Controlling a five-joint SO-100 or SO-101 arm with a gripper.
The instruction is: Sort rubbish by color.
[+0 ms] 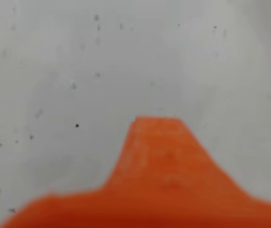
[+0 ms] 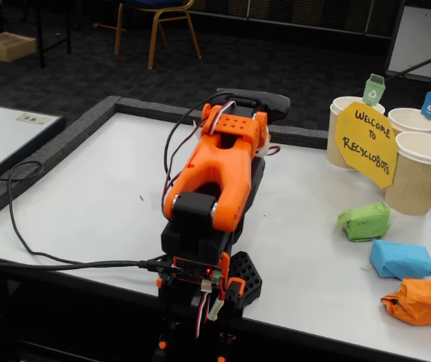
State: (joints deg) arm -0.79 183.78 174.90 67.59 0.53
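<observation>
On the right side of the white bench [image 2: 87, 204] in the fixed view you have three paper wads lined up from back to front: the green wad [image 2: 365, 222] nearest the cups, the blue wad [image 2: 401, 259] just beyond it toward you, and the orange wad [image 2: 420, 301] near the front edge. Each lies flat with its long axis running roughly left to right, none touching another. Behind them stand three ribbed paper cups [image 2: 419, 173] with small coloured tags, and a yellow sign [image 2: 366, 143] leans against them. Your orange arm [image 2: 219, 177] sits folded at the front edge, well apart from the wads, cables trailing left. You cannot tell how the jaws stand: the wrist view shows only a blurred orange part over speckled bench top. Beyond the bench are dark carpet and a chair [image 2: 158, 19].
</observation>
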